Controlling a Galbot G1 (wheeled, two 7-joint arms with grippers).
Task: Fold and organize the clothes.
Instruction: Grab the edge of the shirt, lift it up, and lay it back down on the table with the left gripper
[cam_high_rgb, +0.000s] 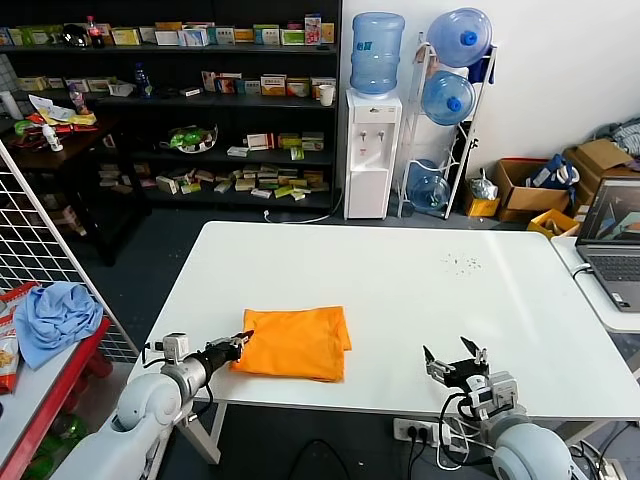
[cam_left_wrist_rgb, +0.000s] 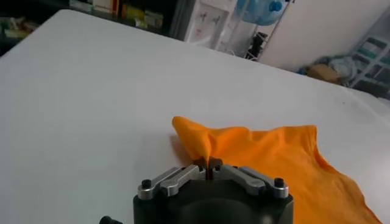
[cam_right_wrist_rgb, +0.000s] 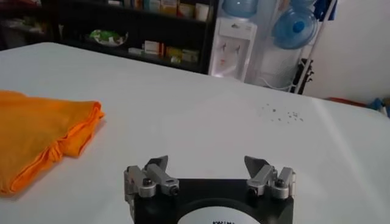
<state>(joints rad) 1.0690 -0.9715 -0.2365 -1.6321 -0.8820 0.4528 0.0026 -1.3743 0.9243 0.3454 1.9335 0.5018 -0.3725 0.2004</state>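
Observation:
The orange T-shirt (cam_high_rgb: 295, 342) lies folded into a rough rectangle on the white table (cam_high_rgb: 400, 280), near its front edge. My left gripper (cam_high_rgb: 238, 348) is at the shirt's left edge and is shut on a pinch of the orange fabric, which rises to a small peak at the fingertips in the left wrist view (cam_left_wrist_rgb: 207, 163). The shirt spreads away from it there (cam_left_wrist_rgb: 286, 158). My right gripper (cam_high_rgb: 456, 360) is open and empty above the table's front right, well apart from the shirt. The right wrist view shows it (cam_right_wrist_rgb: 207, 164) with the shirt (cam_right_wrist_rgb: 42, 134) off to one side.
A light blue cloth (cam_high_rgb: 55, 315) lies on a red stand beside a wire rack at the left. A laptop (cam_high_rgb: 612, 240) sits on a side table at the right. Small dark specks (cam_high_rgb: 462, 263) dot the table's far right. Shelves and a water dispenser (cam_high_rgb: 372, 150) stand behind.

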